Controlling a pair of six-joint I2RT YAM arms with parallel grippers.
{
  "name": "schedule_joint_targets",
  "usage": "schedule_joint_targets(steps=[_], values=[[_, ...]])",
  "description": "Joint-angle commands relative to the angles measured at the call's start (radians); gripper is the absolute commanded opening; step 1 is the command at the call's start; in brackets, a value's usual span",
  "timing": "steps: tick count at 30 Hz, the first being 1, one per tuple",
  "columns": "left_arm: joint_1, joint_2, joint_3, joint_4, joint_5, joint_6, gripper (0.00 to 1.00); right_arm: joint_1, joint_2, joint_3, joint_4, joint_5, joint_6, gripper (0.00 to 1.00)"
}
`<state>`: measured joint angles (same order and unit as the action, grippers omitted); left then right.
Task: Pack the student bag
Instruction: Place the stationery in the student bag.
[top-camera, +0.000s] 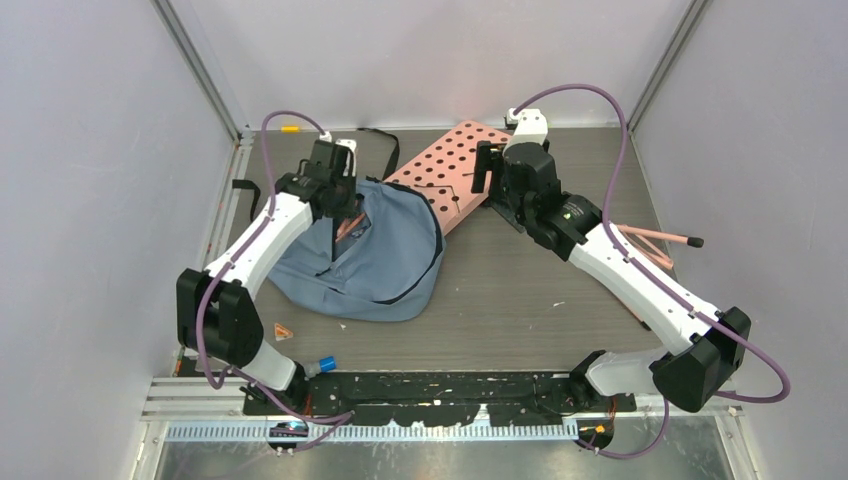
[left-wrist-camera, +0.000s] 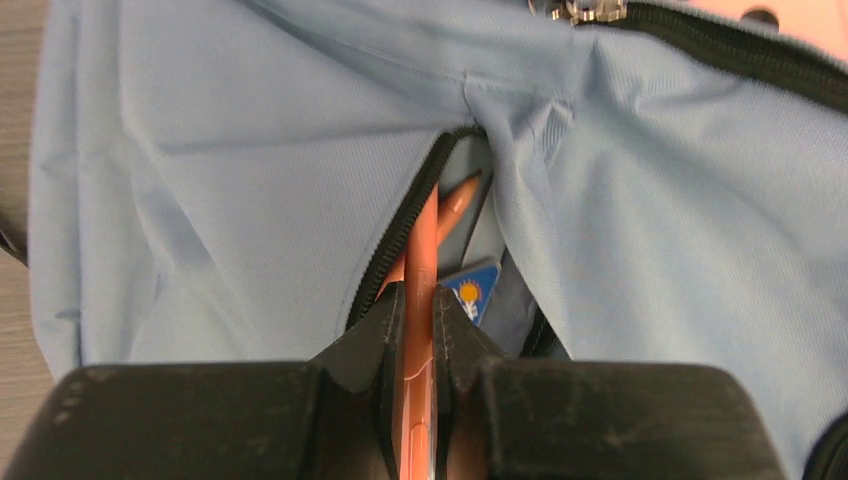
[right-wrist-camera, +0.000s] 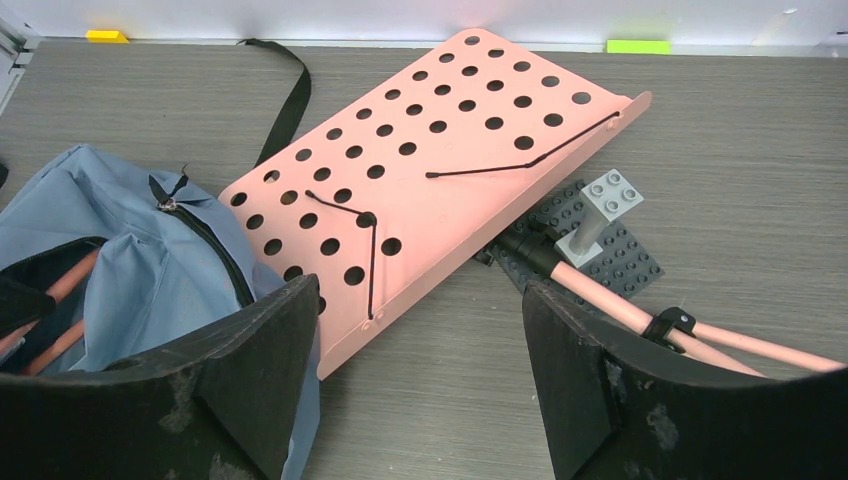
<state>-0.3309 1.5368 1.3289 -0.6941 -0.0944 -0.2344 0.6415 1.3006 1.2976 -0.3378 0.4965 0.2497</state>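
Grey wood-grain tabletop (top-camera: 520, 280) fills a booth with pale walls, both arms bolted at its near edge. On the left half lies the blue bag (top-camera: 385, 260), slumped flat, its black-edged zip mouth facing up under the left arm.

From the left wrist view, the left pincer (left-wrist-camera: 420, 310) is clamped on a slim orange pen (left-wrist-camera: 425, 240) that points into the zip gap. Inside the gap sit a second pencil (left-wrist-camera: 458, 200) and a blue card (left-wrist-camera: 472, 290) with a sun mark.

Further right, the right pincer (right-wrist-camera: 420, 300) hangs with its jaws wide apart and nothing between them, well above the tabletop, facing the pink board (right-wrist-camera: 450, 150). That perforated board lies tilted, its near left corner just beside the bag. Under its right edge are a dark studded plate (right-wrist-camera: 600, 250) with a grey brick (right-wrist-camera: 612, 192) on it, and pink tubes (right-wrist-camera: 640, 315) running off to the right. A black strap (right-wrist-camera: 290, 95) trails behind the bag towards the far wall.
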Motion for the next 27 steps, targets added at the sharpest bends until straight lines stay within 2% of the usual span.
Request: schedule_joint_targets(steps=[1, 5, 13, 15, 17, 18, 24, 27], values=[[0.002, 0.002, -0.007, 0.180, -0.104, -0.014, 0.00, -0.003, -0.038, 0.010, 0.014, 0.017, 0.001, 0.80], [0.003, 0.012, -0.037, 0.249, -0.107, 0.023, 0.00, -0.004, -0.053, -0.001, 0.005, 0.026, 0.003, 0.80], [0.003, 0.017, -0.069, 0.225, -0.107, 0.066, 0.01, -0.005, -0.066, -0.015, -0.002, 0.030, 0.017, 0.80], [0.003, 0.006, -0.075, 0.222, -0.091, 0.066, 0.10, -0.005, -0.065, -0.013, -0.003, 0.028, 0.019, 0.80], [0.003, -0.007, -0.078, 0.218, -0.071, 0.065, 0.26, -0.005, -0.062, -0.010, -0.003, 0.026, 0.019, 0.80], [0.003, -0.018, -0.079, 0.214, -0.062, 0.064, 0.31, -0.005, -0.059, -0.009, -0.003, 0.025, 0.019, 0.80], [0.003, -0.092, -0.094, 0.178, -0.033, 0.043, 0.43, -0.005, -0.055, -0.007, -0.002, 0.023, 0.022, 0.80], [0.003, -0.147, -0.083, 0.109, 0.004, 0.027, 0.49, -0.005, -0.057, -0.009, -0.002, 0.021, 0.023, 0.80]])
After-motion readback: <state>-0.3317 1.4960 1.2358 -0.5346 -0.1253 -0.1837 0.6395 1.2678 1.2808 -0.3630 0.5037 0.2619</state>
